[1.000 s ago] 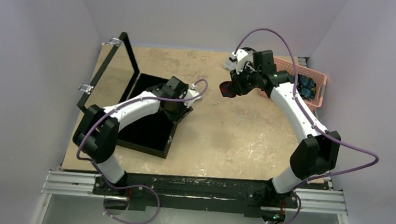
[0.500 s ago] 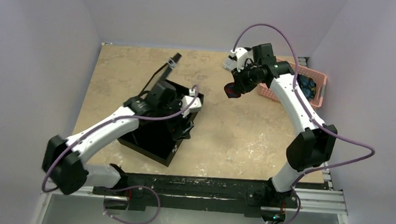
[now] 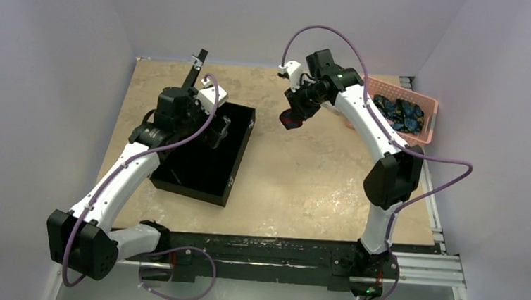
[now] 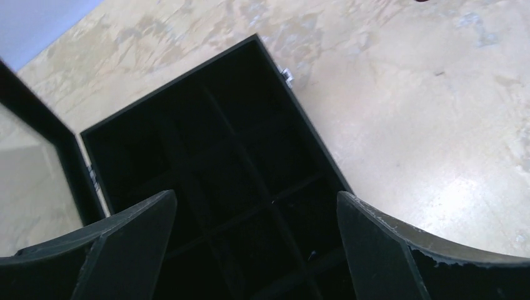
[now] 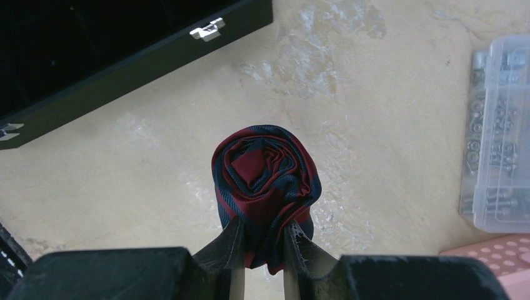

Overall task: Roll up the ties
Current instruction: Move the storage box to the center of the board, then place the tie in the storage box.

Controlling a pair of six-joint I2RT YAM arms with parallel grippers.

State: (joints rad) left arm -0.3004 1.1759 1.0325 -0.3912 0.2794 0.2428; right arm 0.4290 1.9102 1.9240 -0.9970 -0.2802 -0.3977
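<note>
While right end effector (image 5: 262, 231) pinches rolled maroon tie (image 5: 265, 169), left end effector (image 4: 254, 199) wide, box (image 4: 206, 112) interior murky

Hidden and cut-off parts
The lower end of the maroon tie (image 5: 265, 181) was hidden between the fingers of the right gripper (image 5: 262, 240); the clear case (image 5: 500, 144) was cut by the right edge; the blue ties (image 3: 399, 111) in the pink basket (image 3: 422, 136) were too small to count.

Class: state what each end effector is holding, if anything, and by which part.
Right end effector: the rolled maroon tie, pinched at the roll's near edge. Left end effector: open, holding nothing.
</note>
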